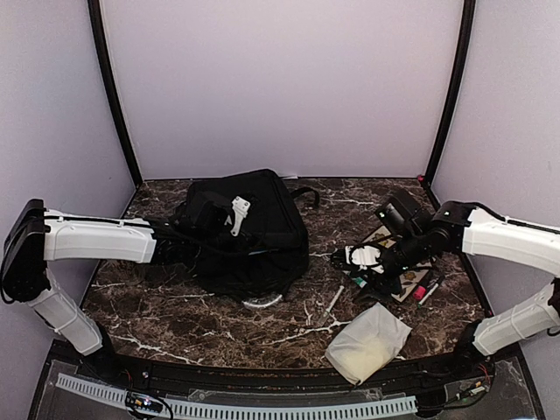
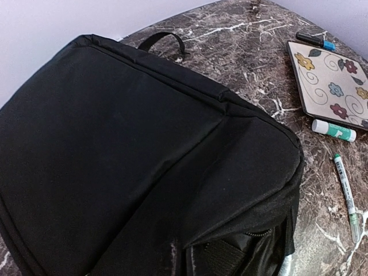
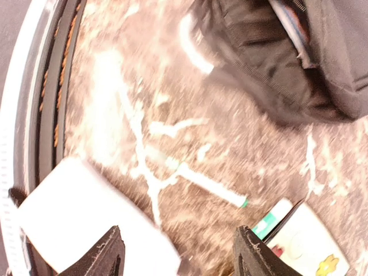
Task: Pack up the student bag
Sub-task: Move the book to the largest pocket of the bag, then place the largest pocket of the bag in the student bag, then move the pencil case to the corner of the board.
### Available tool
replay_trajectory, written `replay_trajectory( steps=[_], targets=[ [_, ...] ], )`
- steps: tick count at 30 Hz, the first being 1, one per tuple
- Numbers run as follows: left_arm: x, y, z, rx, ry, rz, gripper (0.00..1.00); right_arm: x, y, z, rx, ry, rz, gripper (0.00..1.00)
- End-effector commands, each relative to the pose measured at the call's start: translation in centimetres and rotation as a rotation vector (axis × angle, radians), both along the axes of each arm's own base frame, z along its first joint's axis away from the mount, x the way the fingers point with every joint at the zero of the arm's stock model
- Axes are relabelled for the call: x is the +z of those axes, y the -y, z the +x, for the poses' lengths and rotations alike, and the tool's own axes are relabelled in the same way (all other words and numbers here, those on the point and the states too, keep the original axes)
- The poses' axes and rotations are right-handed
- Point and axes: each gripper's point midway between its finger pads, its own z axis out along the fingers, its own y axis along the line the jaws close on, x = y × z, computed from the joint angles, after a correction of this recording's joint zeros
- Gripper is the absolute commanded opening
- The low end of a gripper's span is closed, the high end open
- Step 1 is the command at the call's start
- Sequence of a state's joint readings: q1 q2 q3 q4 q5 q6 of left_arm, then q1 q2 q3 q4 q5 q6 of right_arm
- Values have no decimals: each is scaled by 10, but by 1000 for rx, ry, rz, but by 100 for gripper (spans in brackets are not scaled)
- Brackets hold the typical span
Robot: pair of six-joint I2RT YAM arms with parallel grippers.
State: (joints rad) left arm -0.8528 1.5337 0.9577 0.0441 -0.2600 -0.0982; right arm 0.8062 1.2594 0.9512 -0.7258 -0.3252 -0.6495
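The student bag (image 1: 262,236) is a big black backpack lying in the middle of the table; it fills the left wrist view (image 2: 126,149), with its top loop (image 2: 162,39) at the far end. My left gripper (image 1: 219,219) sits on the bag's left side. Its fingers are buried in a pinched fold of fabric beside the open zipper (image 2: 261,233), and one ribbed pad (image 2: 221,256) shows under the flap. My right gripper (image 1: 363,260) is open and empty, hovering over the table right of the bag; its fingertips (image 3: 112,253) frame marble and a corner of the white pouch.
A floral notebook (image 1: 404,267) (image 2: 333,83), a green-white glue stick (image 2: 334,130) (image 3: 273,218), a green-tipped pen (image 1: 334,300) (image 2: 347,195) (image 3: 210,184) and markers (image 1: 426,291) lie right of the bag. A white pouch (image 1: 367,343) (image 3: 86,218) lies near the front edge.
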Motion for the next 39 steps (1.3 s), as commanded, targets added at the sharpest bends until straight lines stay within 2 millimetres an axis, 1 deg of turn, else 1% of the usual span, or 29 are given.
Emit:
replay_trajectory(
  steps=[1, 4, 6, 8, 11, 13, 15, 18, 21, 24, 27, 28, 30, 33, 36, 37, 39],
  targets=[
    [-13, 5, -6, -13, -82, -47, 6, -21, 27, -28, 63, -107, -93, 65],
    [-1, 7, -18, -24, -75, -43, 28, -28, 34, -37, 78, -149, -129, 66],
    [4, 5, -28, -30, -83, -34, 41, -32, 37, -41, 85, -164, -141, 66],
    [6, 3, -41, -38, -115, -16, 45, -36, 41, -43, 88, -169, -157, 67],
    [8, 2, -60, -53, -136, 5, 48, -40, 45, -42, 91, -154, -183, 68],
    [7, 3, -72, -67, -158, -10, 48, -41, 44, -41, 98, -136, -191, 68],
    [8, 9, -86, -103, -189, -51, 49, -44, 41, -42, 115, -124, -197, 68],
    [5, 17, -101, -148, -219, -80, 48, -51, 36, -45, 147, -114, -213, 68],
    [2, 21, -110, -169, -240, -84, 48, -63, 30, -45, 175, -83, -242, 68],
    [1, 23, -114, -177, -246, -96, 47, -73, 23, -45, 200, -79, -255, 67],
    [2, 21, -115, -173, -240, -108, 46, -80, 12, -53, 240, -99, -256, 64],
    [3, 20, -115, -171, -237, -113, 46, -82, 7, -57, 256, -113, -254, 61],
    [5, 17, -115, -166, -228, -119, 46, -86, -1, -70, 298, -168, -253, 51],
    [8, 12, -115, -153, -215, -121, 46, -92, -11, -88, 353, -258, -264, 29],
    [12, 4, -116, -135, -202, -121, 46, -97, -25, -100, 392, -319, -260, 9],
    [13, 1, -115, -127, -195, -124, 46, -96, -32, -102, 398, -328, -248, 4],
    [17, -6, -117, -115, -184, -130, 46, -93, -50, -105, 407, -353, -219, 0]
  ],
)
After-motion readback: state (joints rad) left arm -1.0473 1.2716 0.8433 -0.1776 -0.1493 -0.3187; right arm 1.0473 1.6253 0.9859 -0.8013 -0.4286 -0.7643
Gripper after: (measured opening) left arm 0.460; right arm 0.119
